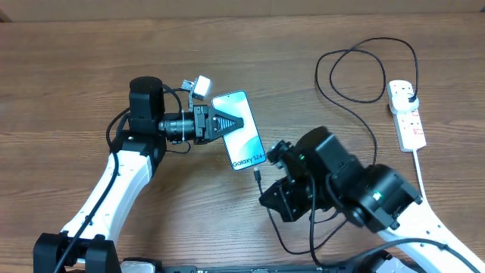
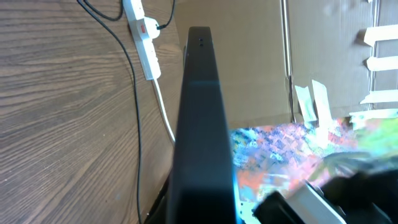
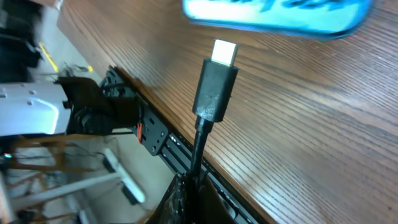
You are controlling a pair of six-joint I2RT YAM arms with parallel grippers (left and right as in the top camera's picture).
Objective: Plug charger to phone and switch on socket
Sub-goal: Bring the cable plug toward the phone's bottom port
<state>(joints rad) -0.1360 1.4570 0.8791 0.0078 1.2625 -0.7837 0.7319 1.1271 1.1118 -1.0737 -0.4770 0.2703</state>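
Note:
The phone (image 1: 241, 133), blue-teal with "Galaxy" text, is held off the table in my left gripper (image 1: 227, 121), which is shut on its top half. In the left wrist view the phone's dark edge (image 2: 199, 124) runs up the middle. My right gripper (image 1: 265, 186) is shut on the black charger cable (image 1: 371, 129) just behind its connector (image 3: 216, 84), whose metal tip points at the phone's bottom edge (image 3: 280, 12), a short gap away. The cable loops back to a white plug seated in the white socket strip (image 1: 409, 114), also in the left wrist view (image 2: 143, 37).
The strip's thick white cord (image 1: 420, 178) runs down the right side past my right arm. The black cable forms a large loop (image 1: 356, 72) at the back right of the wooden table. Slack cable trails under the right arm near the front edge (image 1: 292, 243).

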